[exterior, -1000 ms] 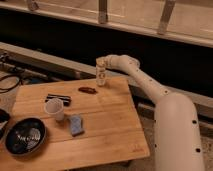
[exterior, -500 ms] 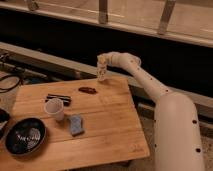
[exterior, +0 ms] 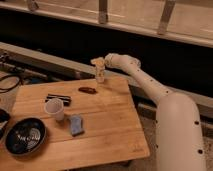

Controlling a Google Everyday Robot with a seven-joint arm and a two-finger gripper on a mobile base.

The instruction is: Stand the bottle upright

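Nearest the camera, at about 8 o'clock on the wooden table (exterior: 107, 132), sits a dark round bowl (exterior: 23, 135) at the table's left front corner. Just past it, toward the table's middle, a blue folded cloth or sponge (exterior: 76, 125) lies flat, and a white paper cup (exterior: 55, 108) stands upright just behind and left of it, close but not clearly touching. Farther back lie a flat dark packet (exterior: 58, 98) at about 10 o'clock and a small brown snack-like item (exterior: 88, 90) near 12 o'clock, apart from one another.

At the far edge of the table, around 12 o'clock, the bottle (exterior: 100, 74) stands roughly upright, its base at or just above the wood; contact cannot be told. The gripper (exterior: 98, 62) sits at its top, reached in from the right on the white arm (exterior: 145, 82). It is not possible to tell how the gripper is set on the bottle.
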